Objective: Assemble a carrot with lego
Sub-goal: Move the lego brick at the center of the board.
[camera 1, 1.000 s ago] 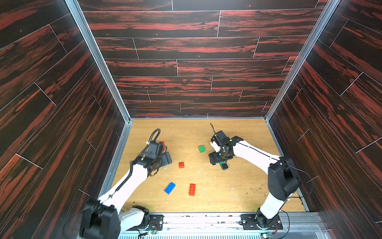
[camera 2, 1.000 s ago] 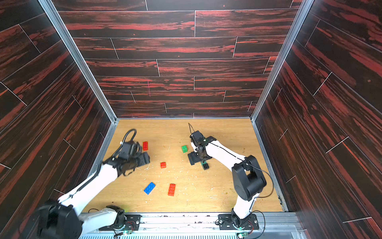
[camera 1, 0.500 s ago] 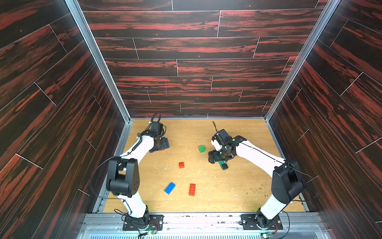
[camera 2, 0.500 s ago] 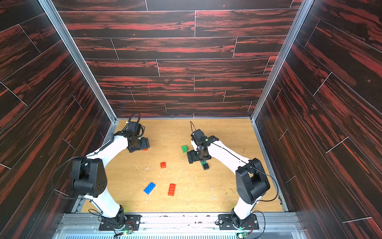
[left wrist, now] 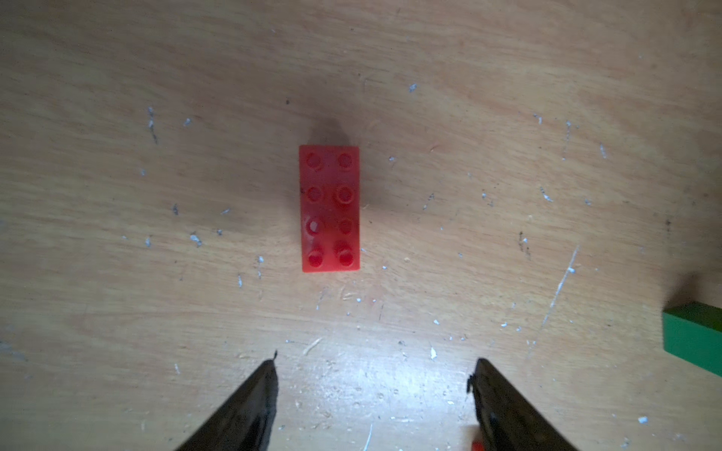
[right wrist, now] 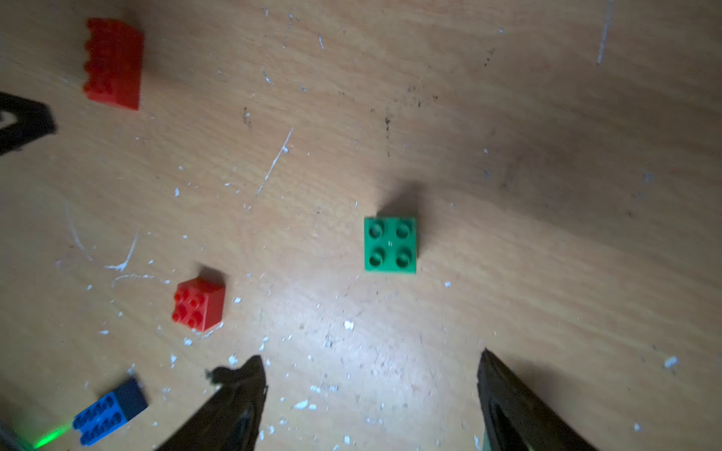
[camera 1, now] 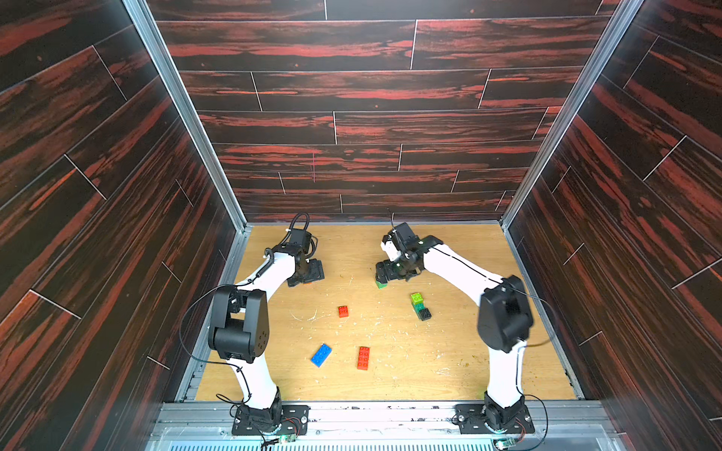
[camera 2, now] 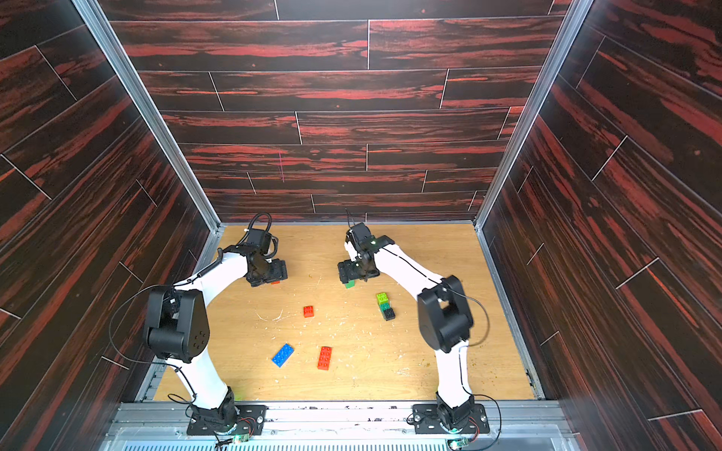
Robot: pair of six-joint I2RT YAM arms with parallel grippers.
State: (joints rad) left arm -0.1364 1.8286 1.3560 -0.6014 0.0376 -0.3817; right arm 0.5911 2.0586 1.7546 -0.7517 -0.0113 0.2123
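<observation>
My left gripper stands open just short of a red oblong lego brick lying studs up; in both top views it hovers at the far left, covering most of that brick. My right gripper is open too, a little short of a green square brick that peeks out under it. A joined piece of the carrot, a teal bar with lime and black bricks on it, lies free on the table.
Loose on the wooden table are a small red brick, a blue oblong brick and another red oblong brick. Dark panelled walls close in three sides.
The left arm reached farther back, over the red oblong brick. The right gripper moved off the teal, lime and black piece to above the green brick.
</observation>
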